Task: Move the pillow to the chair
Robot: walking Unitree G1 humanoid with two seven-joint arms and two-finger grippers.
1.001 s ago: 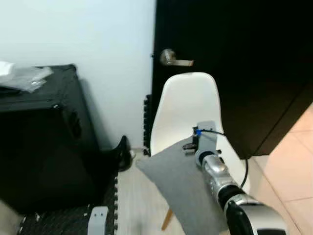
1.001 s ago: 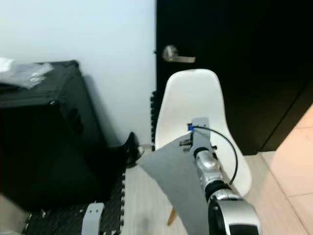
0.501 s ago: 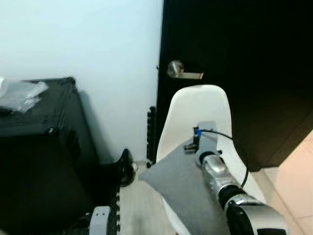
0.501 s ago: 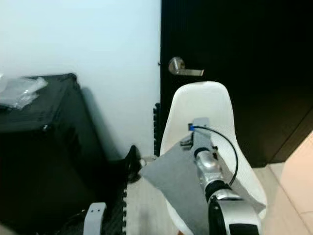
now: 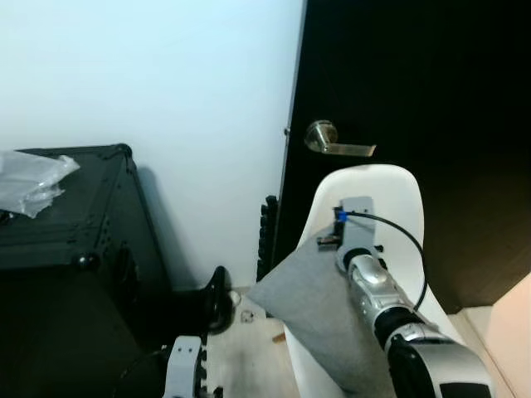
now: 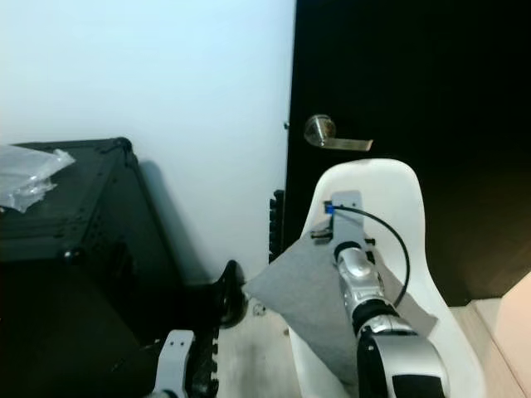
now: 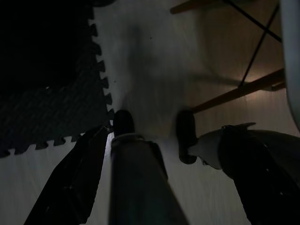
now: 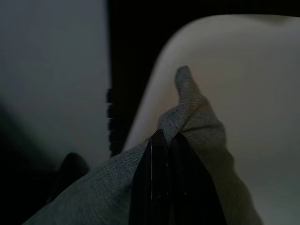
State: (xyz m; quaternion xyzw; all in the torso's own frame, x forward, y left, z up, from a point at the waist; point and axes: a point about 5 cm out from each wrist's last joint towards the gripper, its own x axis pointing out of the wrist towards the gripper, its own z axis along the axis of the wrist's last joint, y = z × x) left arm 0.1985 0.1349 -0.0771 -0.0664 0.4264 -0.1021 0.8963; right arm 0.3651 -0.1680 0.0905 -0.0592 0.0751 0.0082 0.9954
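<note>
Pillow (image 5: 315, 311) now nearer chair (image 5: 382, 195); right gripper (image 8: 164, 154) apparently pinching it.

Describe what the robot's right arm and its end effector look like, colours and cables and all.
The right arm is a silver ribbed cylinder with a black band, widening into a silver and black shell nearer the body. A thin black cable loops from a blue connector on a pale grey wrist plate. The right end effector has two long, flat black fingers.

pillow (image 5: 319, 323) lower part cut off by frame edge, chair (image 5: 373, 199) seat hidden beneath it
</note>
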